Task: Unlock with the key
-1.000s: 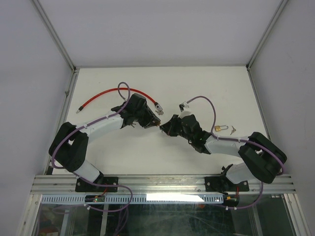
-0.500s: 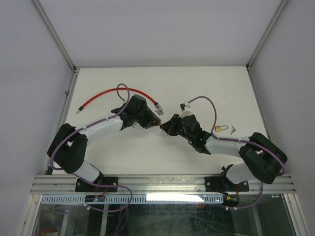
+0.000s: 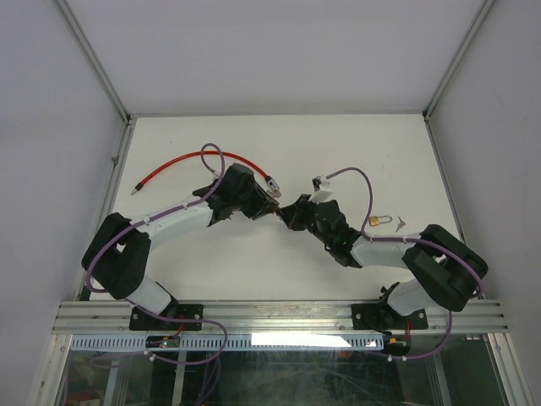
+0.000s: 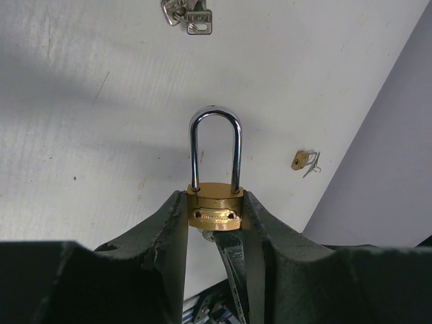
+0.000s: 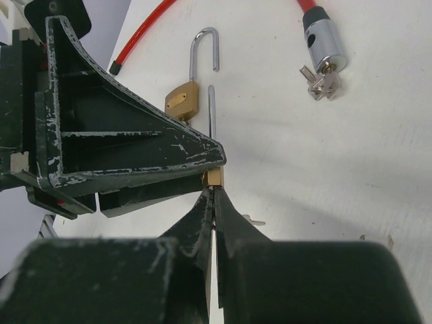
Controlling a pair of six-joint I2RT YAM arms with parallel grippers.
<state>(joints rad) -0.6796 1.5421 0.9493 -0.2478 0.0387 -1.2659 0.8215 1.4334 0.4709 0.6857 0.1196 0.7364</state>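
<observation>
Over the last second both arms crept a little upward over the white counter (image 3: 254, 144), and the gap between them hardly changed. The right fingers (image 3: 292, 213) now butt against the underside of the small brass padlock with a silver shackle (image 4: 216, 217). It is held well above the counter near its centre. The left fingers (image 4: 216, 202) stand partly open, clamped on the two sides of the lock body, shackle pointing away at 12 o'clock. The right fingers are pinched fully together, tips at the keyway. A sliver of silver there is probably the small silver key (image 4: 209, 235), though its blade is hidden. The shackle sits with both legs down in the body, so not unlocked yet. Judgement: the key is at or in the keyway and a turn comes next. Skewed alignment could jam it. A red cable lock with a silver cylinder (image 3: 272, 184) lies just beyond at 12 o'clock. A second brass padlock with keys (image 3: 377, 221) lies well off at 3 o'clock.
</observation>
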